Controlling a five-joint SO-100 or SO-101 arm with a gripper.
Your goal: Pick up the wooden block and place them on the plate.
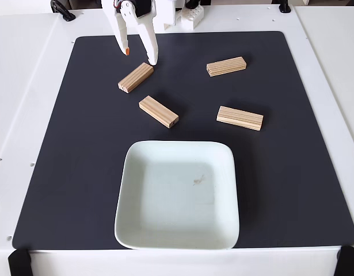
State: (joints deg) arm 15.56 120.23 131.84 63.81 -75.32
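Nearest the camera in the fixed view, black clamps (19,261) grip the front corners of the white table (323,69), which carries a dark mat (61,172). On the near half of the mat sits the plate (133,230), a pale greenish-white square dish with rounded corners, holding nothing but a small dark smudge (198,180) near its middle.

Beyond the plate, four wooden blocks lie flat on the mat, all apart from one another and from the dish. The right block (240,118) lies almost level across the view. The middle block (158,111) lies aslant, just beyond the plate's far rim. Farther back, the left block (136,77) lies tilted the other way, and the far right block (226,66) rests near the mat's far edge.

At the back, the white arm reaches down from the top edge, its tool (140,56) pointing toward the mat with its two fingers spread and nothing between them. One finger (124,34) ends in an orange tip; the other ends just beside the far end of the left block. Whether it touches the wood cannot be told.
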